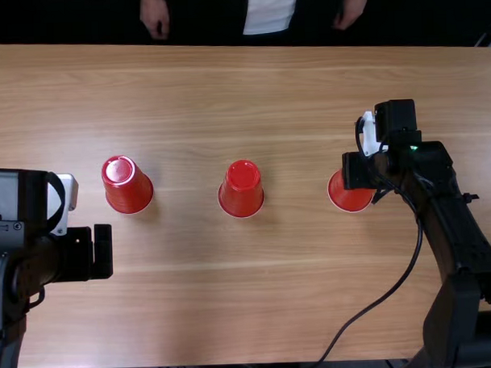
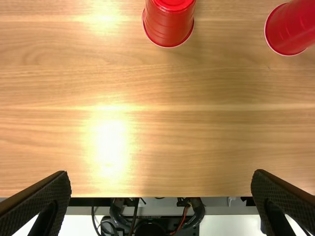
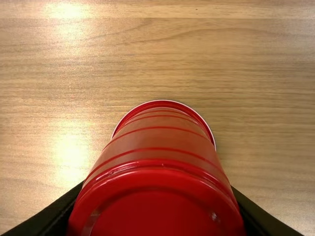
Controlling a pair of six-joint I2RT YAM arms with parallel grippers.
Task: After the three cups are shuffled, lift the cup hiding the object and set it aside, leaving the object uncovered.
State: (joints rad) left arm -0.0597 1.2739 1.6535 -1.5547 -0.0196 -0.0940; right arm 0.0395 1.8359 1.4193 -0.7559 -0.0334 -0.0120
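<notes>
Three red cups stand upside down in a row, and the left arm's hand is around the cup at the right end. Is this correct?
Not quite: it is the right arm's hand that is around the right-end cup, as the top view shows. The left arm's hand is off to the left, holding nothing. The rest is correct.

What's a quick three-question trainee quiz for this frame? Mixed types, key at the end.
1. True or false: the left tool is holding a cup.
2. How many red cups stand upside down on the table?
3. The fingers of the right tool flank: A. nothing B. a ball C. the right cup
Key: 1 false, it is open with nothing in it; 2 three; 3 C.
</notes>
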